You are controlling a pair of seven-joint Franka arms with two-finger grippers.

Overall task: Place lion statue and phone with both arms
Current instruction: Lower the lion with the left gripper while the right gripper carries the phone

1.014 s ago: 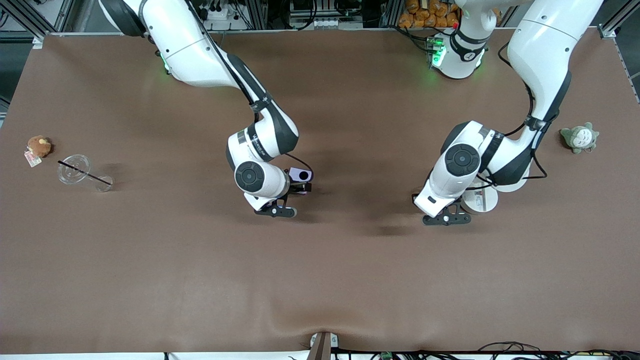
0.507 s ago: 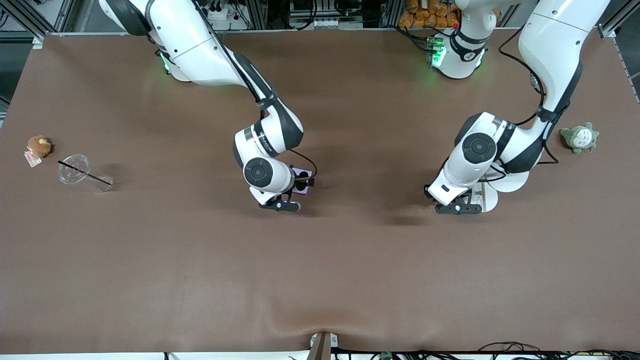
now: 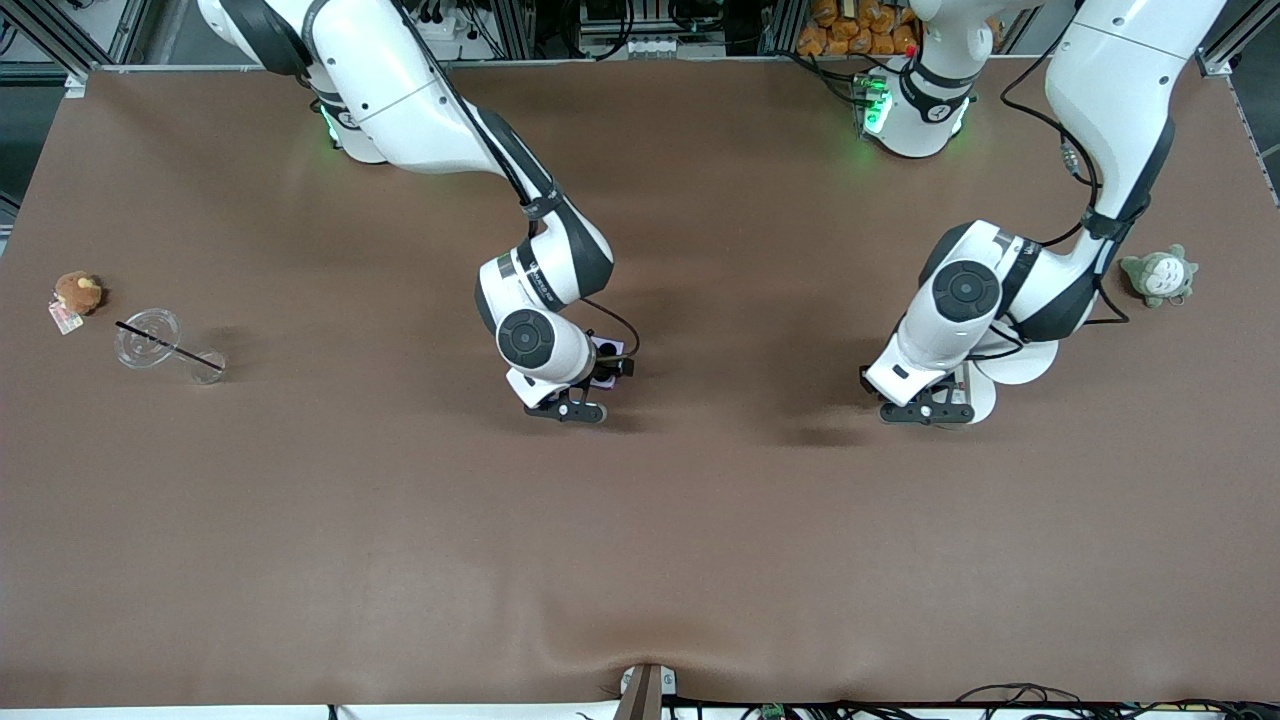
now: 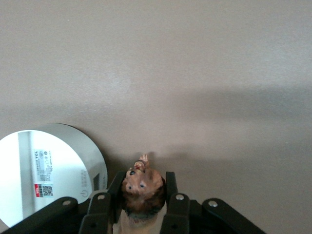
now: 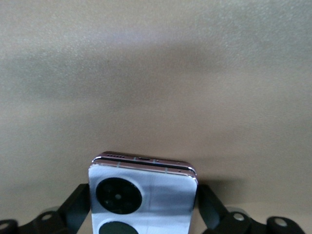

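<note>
My right gripper (image 3: 603, 368) is open around the phone (image 3: 607, 348), a pale lavender square with black camera circles. It is low over the middle of the table. In the right wrist view the phone (image 5: 144, 192) fills the gap between the fingers (image 5: 78, 200). My left gripper (image 3: 933, 402) is shut on the lion statue (image 4: 143, 187), a small reddish-brown figurine, low over the table beside a white disc. The arm hides the lion in the front view. I cannot tell whether either object touches the table.
A white round disc (image 3: 985, 395) with a label lies right beside the left gripper; it also shows in the left wrist view (image 4: 44, 170). A grey-green plush (image 3: 1160, 275) sits at the left arm's end. An orange-brown plush (image 3: 77, 292) and a tipped clear cup (image 3: 160, 342) lie at the right arm's end.
Both grippers have shifted toward the left arm's end of the table and sunk lower, the left one still holding its object. The left gripper is now closer to the white disc.
</note>
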